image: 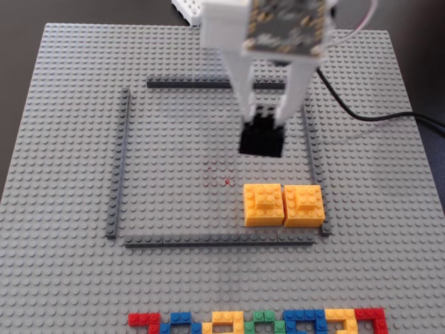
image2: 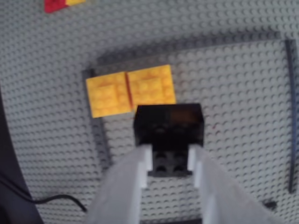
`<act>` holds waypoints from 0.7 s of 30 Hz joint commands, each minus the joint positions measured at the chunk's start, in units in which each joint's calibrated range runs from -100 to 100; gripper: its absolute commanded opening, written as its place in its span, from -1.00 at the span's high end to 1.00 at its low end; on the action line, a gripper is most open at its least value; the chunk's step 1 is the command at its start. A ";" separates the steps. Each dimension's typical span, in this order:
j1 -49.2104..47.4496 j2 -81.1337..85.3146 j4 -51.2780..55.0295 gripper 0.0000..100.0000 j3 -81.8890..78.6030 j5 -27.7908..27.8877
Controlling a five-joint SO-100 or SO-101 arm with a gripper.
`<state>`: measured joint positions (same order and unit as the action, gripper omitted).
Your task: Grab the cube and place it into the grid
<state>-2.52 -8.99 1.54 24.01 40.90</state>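
Observation:
The black cube (image: 262, 141) is inside the grid (image: 181, 153), in its right half, just behind two yellow blocks. My white gripper (image: 268, 117) comes down from the top of the fixed view, its fingers on either side of the cube's top. In the wrist view the two white fingers (image2: 145, 161) press against the small raised black piece on the cube (image2: 169, 122), so the gripper (image2: 170, 159) is shut on it. I cannot tell whether the cube rests on the studs or hangs just above them. The grid's dark strips (image: 119, 163) frame it.
Two yellow blocks (image: 263, 204) (image: 304, 206) sit side by side in the grid's near right corner, close in front of the cube. A row of multicoloured bricks (image: 257, 323) lies along the front edge. A black cable (image: 375, 115) runs off to the right.

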 commanded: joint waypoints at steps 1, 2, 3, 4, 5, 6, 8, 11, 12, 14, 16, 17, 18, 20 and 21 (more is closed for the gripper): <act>2.63 6.24 -2.96 0.92 -3.03 1.71; 3.14 6.24 -3.64 0.92 -4.03 2.05; 3.66 6.15 -4.23 0.92 -4.93 2.34; 4.03 6.07 -4.71 0.92 -5.66 2.64; 4.25 5.90 -5.20 0.92 -6.38 2.93; 4.39 5.64 -5.59 0.92 -7.02 3.17; 4.47 5.04 -6.08 0.92 -7.83 3.61; 4.39 3.75 -6.47 0.92 -8.10 4.00; 4.32 3.23 -6.62 0.92 -8.10 4.05; 4.25 2.20 -6.96 0.92 -8.19 4.10; 3.95 1.17 -7.35 0.92 -8.10 4.10; 3.95 0.56 -7.60 0.93 -8.10 4.10; 3.95 0.05 -7.79 0.93 -8.10 4.15; 3.95 -1.16 -8.62 0.93 -8.47 4.30; 4.10 -1.76 -8.87 0.93 -8.65 4.40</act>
<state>1.42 -10.60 -5.93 15.00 44.91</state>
